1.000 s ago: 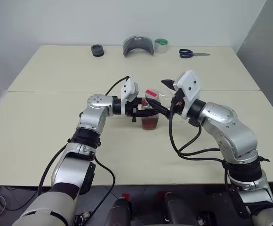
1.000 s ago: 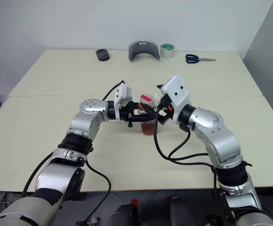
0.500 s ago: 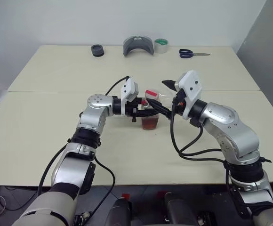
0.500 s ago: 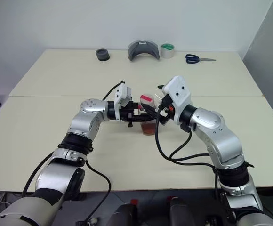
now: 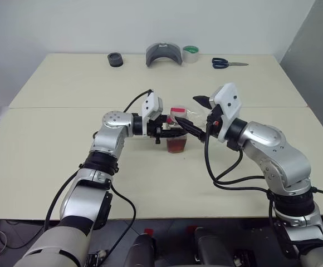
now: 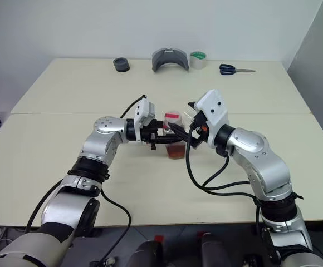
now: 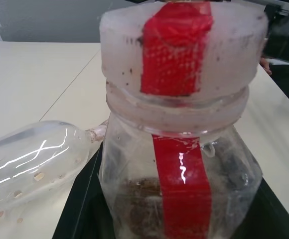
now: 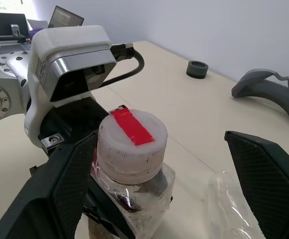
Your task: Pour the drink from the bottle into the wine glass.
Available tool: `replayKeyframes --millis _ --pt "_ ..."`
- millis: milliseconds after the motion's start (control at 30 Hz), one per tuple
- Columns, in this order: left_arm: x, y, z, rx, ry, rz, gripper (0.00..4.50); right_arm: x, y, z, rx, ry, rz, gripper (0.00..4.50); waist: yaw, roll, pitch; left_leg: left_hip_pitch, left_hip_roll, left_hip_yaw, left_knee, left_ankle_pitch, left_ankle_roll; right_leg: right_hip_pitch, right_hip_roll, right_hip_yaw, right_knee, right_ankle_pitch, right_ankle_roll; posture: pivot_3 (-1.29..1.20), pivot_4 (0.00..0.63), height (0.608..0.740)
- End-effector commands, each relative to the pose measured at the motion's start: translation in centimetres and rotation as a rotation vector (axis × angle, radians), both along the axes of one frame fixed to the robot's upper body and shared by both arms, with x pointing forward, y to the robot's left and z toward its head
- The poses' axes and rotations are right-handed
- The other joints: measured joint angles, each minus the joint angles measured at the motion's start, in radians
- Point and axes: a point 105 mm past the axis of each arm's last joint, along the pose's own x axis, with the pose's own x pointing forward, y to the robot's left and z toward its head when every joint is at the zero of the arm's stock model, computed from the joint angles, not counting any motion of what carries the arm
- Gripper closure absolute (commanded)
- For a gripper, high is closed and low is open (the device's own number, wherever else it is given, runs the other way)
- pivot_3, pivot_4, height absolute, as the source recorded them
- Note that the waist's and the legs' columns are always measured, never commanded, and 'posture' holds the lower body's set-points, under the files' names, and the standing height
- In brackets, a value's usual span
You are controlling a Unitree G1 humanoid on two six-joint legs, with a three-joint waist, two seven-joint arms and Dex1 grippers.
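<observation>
1. Plastic was what your left end effector (image 5: 169, 132) had clenched: the bottle (image 5: 177, 132) was held upright above the table (image 5: 67, 161), gripped around its body, with the white-and-red cap (image 8: 132, 138) on top.
2. Reddish-brown drink (image 5: 177, 146) sat in the bottle's lower part, directly below the left end effector's fingers.
3. Your right end effector (image 8: 162, 184) was released, its two black fingers (image 8: 74, 179) spread wide on either side of the cap and touching nothing as far as the right wrist view showed.
4. Lying on its side on the table just beside the bottle, the wine glass (image 7: 32, 162) appeared in the left wrist view with its rounded bowl near the left end effector; a clear shape (image 8: 231, 206) between the right end effector's fingers was probably the same glass.
5. You were, I judge, at the uncapping step: nothing had been poured and the cap was still on.
6. Next, you would need to close the right end effector squarely on the cap and twist while the left one kept the bottle from turning.
7. You would also need the glass upright before any pour, so plan that.
</observation>
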Motion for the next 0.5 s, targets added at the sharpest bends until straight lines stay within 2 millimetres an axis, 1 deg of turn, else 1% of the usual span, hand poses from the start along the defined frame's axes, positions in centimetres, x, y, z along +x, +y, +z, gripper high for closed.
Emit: replayKeyframes --millis 33,500 --pt "-0.05 0.12 1.70 -0.030 -0.055 -0.010 2.72 -0.22 -0.84 1.26 0.017 -0.049 -0.026 0.16 0.000 0.000 0.000 0.000 0.000 0.000 0.000 0.000 0.000 0.000 0.000 0.000 0.000 0.000 0.000 0.00 0.150 0.740" --pt "-0.08 0.05 1.84 -0.030 -0.056 -0.010 2.72 -0.36 -0.92 1.12 0.008 -0.041 -0.021 0.16 0.000 0.000 0.000 0.000 0.000 0.000 0.000 0.000 0.000 0.000 0.000 0.000 0.000 0.000 0.000 0.00 0.150 0.740"
